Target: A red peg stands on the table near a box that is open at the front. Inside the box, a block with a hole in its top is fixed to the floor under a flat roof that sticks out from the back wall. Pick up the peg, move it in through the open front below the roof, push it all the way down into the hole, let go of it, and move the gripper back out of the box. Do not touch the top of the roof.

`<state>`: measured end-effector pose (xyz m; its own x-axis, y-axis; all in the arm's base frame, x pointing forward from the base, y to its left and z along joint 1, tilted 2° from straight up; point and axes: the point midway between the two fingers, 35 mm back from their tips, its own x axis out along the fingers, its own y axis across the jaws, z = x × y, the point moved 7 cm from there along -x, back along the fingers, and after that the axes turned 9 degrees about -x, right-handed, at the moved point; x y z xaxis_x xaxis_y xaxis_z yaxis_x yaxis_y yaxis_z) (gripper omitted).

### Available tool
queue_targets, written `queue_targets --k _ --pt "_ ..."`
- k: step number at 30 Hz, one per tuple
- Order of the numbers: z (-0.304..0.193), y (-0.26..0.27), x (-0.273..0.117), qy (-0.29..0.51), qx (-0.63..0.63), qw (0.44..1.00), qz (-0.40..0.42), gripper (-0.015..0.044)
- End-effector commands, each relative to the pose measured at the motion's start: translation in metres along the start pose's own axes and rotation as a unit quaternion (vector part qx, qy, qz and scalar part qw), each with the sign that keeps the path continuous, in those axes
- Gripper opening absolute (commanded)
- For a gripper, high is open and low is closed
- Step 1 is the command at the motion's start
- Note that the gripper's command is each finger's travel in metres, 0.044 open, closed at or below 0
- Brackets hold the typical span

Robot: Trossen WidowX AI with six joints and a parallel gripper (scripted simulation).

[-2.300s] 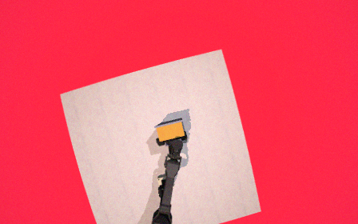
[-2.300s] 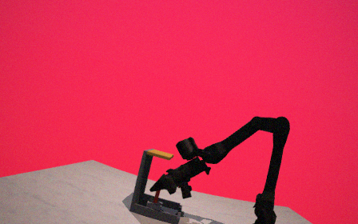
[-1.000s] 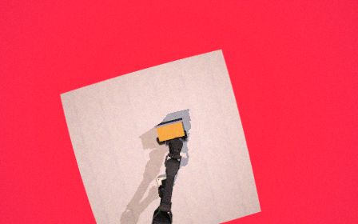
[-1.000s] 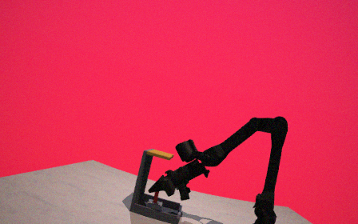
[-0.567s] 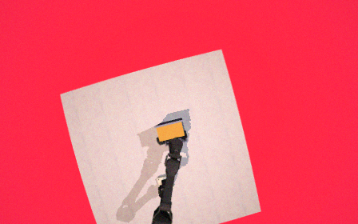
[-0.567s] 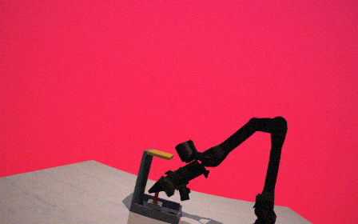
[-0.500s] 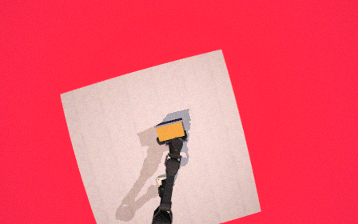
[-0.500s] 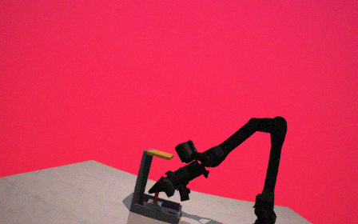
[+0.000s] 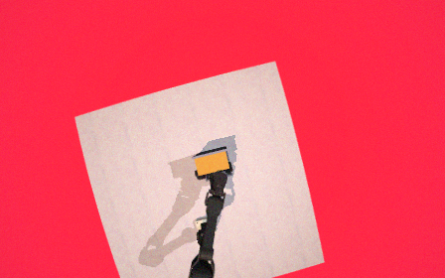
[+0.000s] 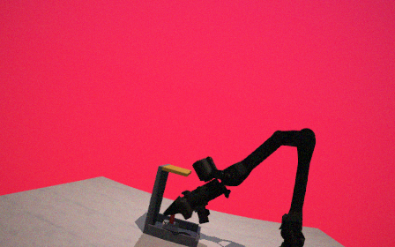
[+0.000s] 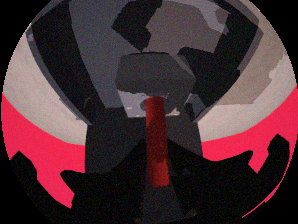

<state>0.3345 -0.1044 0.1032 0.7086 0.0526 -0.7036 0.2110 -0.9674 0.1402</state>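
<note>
The red peg (image 10: 172, 220) (image 11: 157, 145) reaches from between my fingertips to the hole (image 11: 143, 105) in the top of the grey block (image 11: 150, 75). Its lower end overlaps the hole; how deep it sits, if at all, cannot be told. My gripper (image 10: 167, 213) (image 11: 153, 142) is slightly open, fingers on both sides of the peg's upper part. It slants into the box (image 10: 156, 198) below the orange roof (image 9: 212, 163) (image 10: 176, 170). The roof hides the fingertips and peg in the top view. Dark fingers partly blend into the shadow in the wrist view.
The box's back wall (image 11: 107, 145) rises close beyond the fingertips. Low side walls flank the block. The dark wrist camera housing (image 10: 204, 168) is just outside the roof's front edge, at about its height. The arm comes in from the open front over the table (image 9: 264, 199) (image 10: 67, 207).
</note>
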Motion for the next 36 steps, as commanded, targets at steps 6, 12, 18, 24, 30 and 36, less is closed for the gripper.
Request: queue_targets --k 6,12,18,24,30,36 --pt "-0.001 0.000 0.000 0.001 -0.001 1.000 0.000 0.0220" --pt "-0.004 0.001 -0.007 0.000 0.000 1.000 0.000 0.0220" --pt "-0.008 0.002 -0.017 -0.003 0.001 1.000 -0.001 0.0220" --pt "-0.011 0.003 -0.027 -0.005 0.003 1.000 -0.002 0.0220" --pt "-0.015 0.003 -0.037 -0.007 0.004 1.000 -0.003 0.0220" --pt "-0.018 0.003 -0.047 -0.009 0.005 1.000 -0.004 0.0220"
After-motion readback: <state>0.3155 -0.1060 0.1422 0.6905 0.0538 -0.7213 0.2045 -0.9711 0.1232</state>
